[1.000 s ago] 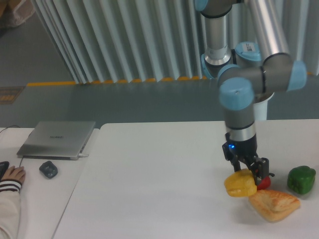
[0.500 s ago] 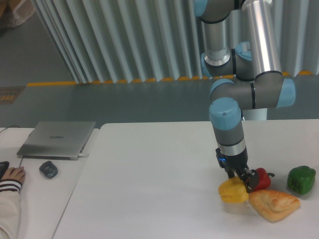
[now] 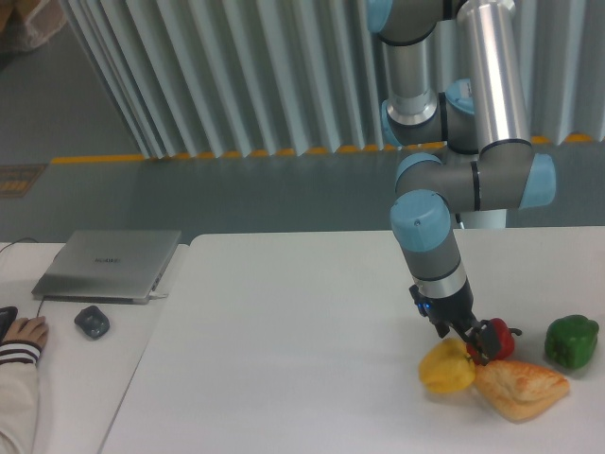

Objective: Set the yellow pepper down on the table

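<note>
White worktop [image 3: 284,359] carries the glossy yellow bell pepper [image 3: 446,368] at lower right — light, slick, stiff-skinned; gripper [image 3: 473,345] fingers' opening unclear — grip across lobes.

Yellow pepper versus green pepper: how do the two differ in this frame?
The yellow pepper is bright yellow; the green pepper is dark green. The yellow pepper lies right at the gripper and against the tan pastry; the green pepper sits alone near the right edge, clear of both. The yellow pepper lies nearer the camera than the green one. Both are glossy, lobed, similar in size, and on the white table.
</note>
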Action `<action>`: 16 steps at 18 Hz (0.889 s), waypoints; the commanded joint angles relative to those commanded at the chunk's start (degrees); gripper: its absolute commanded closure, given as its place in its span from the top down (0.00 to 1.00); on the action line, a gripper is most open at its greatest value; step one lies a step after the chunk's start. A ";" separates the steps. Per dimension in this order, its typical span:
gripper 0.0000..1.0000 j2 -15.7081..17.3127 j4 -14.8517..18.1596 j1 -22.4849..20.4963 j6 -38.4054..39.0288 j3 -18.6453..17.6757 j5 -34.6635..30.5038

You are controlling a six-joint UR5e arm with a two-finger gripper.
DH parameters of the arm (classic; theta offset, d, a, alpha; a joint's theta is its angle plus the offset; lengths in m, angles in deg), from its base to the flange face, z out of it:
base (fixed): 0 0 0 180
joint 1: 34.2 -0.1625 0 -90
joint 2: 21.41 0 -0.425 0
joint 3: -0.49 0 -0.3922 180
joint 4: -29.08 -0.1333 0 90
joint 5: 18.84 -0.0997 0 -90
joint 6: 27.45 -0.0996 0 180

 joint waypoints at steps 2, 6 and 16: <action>1.00 0.35 0.09 -0.35 -0.35 0.62 0.70; 1.00 3.41 3.66 -4.20 -6.72 3.15 6.83; 1.00 8.00 17.03 -13.62 -29.68 5.89 5.21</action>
